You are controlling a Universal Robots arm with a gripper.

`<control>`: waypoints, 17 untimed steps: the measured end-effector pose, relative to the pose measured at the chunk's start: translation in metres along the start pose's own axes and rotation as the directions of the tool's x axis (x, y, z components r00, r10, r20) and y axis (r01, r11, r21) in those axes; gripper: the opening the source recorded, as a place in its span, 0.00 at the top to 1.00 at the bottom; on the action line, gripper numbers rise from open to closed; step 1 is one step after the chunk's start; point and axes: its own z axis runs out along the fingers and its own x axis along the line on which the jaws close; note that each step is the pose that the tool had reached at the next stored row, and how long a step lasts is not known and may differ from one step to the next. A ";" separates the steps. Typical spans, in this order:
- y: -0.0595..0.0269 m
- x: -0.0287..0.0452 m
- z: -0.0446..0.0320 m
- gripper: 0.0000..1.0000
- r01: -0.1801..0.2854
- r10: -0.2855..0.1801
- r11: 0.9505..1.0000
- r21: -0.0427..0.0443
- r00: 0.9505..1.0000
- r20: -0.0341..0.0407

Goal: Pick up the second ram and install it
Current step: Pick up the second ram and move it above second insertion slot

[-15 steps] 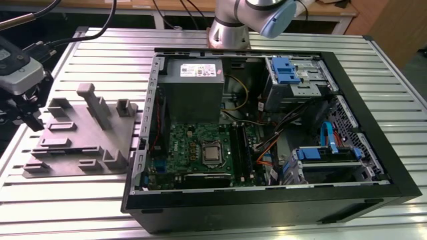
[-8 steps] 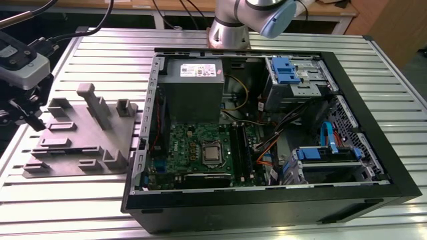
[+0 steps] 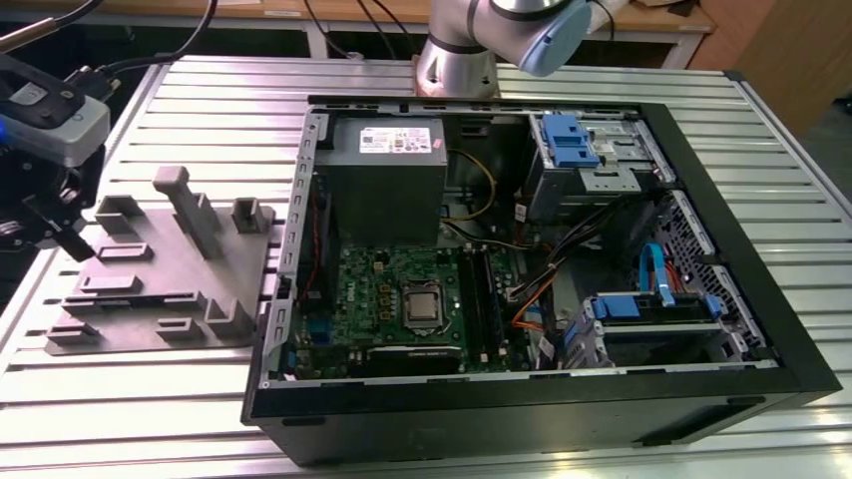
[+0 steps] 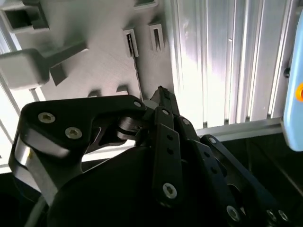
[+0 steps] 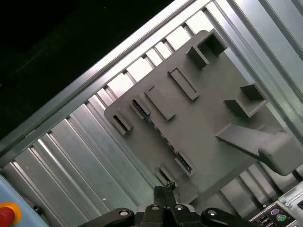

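The gripper (image 3: 67,238) (image 4: 161,92) (image 5: 165,189), fingertips pressed together on nothing, hangs over the grey tray (image 3: 160,261) at the exterior view's left edge. Just beyond its tips, the second ram (image 4: 136,71) seems to stand edge-on, a thin dark line between two slotted blocks.

The arm (image 3: 460,55) is standing on its base at the far side, with a blue-capped joint (image 3: 553,35) bending above it. The end effector (image 3: 70,239) is hanging at the exterior view's left edge, pointing downward. In both wrist views its fingers (image 4: 162,101) are meeting at the tips.
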 end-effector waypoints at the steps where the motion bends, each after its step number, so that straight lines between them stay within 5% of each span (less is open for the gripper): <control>1: 0.0000 0.0000 0.0001 0.90 0.019 -0.019 1.000 0.000 1.000 0.001; 5: 0.0000 0.0000 0.0006 0.90 0.091 -0.091 0.996 0.001 0.996 0.006; 9: 0.0000 0.0000 0.0009 0.90 0.164 -0.164 0.986 0.002 0.986 0.011; 13: 0.0000 0.0000 0.0011 0.90 0.234 -0.234 0.972 0.003 0.972 0.015; 17: 0.0001 0.0000 0.0015 0.90 0.304 -0.305 0.953 0.005 0.952 0.020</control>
